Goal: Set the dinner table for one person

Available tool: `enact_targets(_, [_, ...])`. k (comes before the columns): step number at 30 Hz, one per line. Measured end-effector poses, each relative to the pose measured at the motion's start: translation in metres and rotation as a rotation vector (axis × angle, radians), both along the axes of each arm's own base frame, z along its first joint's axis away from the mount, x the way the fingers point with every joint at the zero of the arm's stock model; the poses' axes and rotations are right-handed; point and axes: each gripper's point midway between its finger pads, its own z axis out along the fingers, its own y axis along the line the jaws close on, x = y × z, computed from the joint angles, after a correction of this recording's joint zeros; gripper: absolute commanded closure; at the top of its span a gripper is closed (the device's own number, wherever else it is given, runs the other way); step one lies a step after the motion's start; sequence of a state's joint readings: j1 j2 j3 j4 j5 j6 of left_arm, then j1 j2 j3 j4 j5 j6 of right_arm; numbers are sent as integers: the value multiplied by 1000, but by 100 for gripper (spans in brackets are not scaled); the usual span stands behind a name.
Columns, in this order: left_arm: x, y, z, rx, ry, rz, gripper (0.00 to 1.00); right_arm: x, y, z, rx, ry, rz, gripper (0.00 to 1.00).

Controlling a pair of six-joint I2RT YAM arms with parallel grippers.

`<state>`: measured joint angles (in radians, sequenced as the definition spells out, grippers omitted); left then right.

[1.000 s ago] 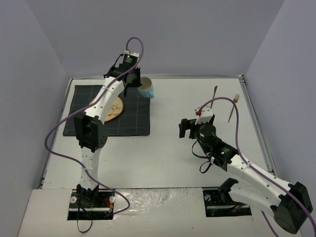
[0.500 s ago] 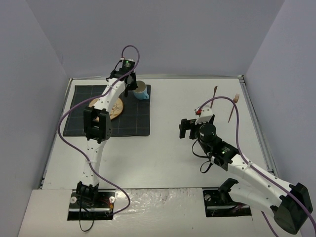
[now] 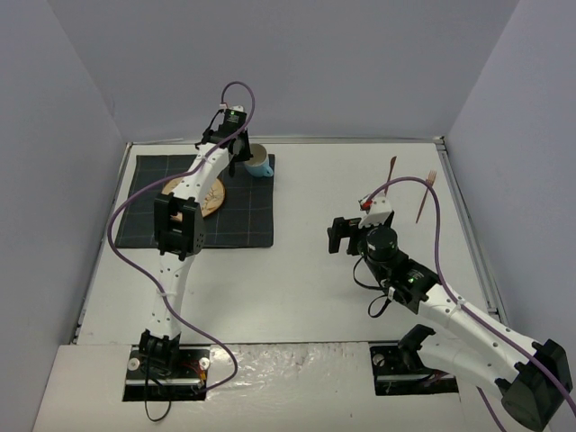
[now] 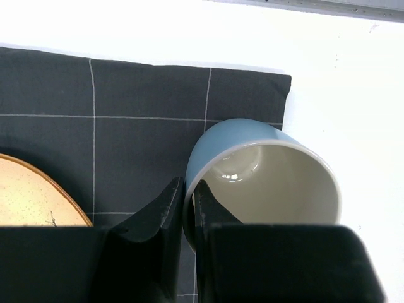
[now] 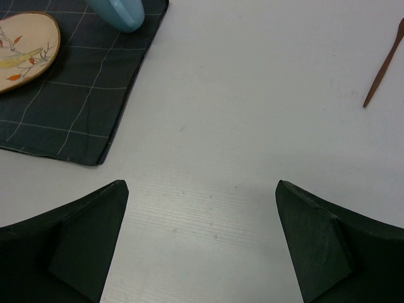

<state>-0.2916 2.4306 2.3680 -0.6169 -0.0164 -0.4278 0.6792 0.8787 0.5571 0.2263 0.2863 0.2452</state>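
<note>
Left gripper (image 4: 188,192) pinched blue mug (image 4: 271,177) by rim wall, at upper-right corner of placemat (image 4: 126,139). Mug rigid, glazed, likely slippery, breakable. Right gripper (image 5: 201,186) gaped wide over dinner table (image 3: 297,270), filling frame middle.

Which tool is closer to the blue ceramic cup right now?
Left. The left tool pinches the rim of the blue ceramic cup on the dark grid-lined placemat; the right tool hangs open above the white tabletop, far from the cup.

Was closed in by a plain pale lavender back wall (image 3: 297,72), a matching left wall (image 3: 54,180) and right wall (image 3: 526,135). Lit softly and evenly; threw only faint shadows.
</note>
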Motion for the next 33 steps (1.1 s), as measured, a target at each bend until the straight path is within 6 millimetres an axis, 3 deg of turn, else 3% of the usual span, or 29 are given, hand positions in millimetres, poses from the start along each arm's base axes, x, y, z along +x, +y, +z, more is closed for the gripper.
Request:
enact_targets(17, [7, 5, 3, 17, -30, 27, 100, -2, -1, -7, 3, 19, -5, 0])
enact_targets(23, [10, 4, -8, 16, -23, 29, 98, -3, -2, -11, -1, 25, -5, 0])
enact_targets(28, [13, 4, -12, 5, -23, 38, 90, -4, -2, -12, -2, 27, -5, 0])
enact_targets(33, [16, 3, -10, -13, -35, 47, 70, -4, -2, -12, 0, 28, -6, 0])
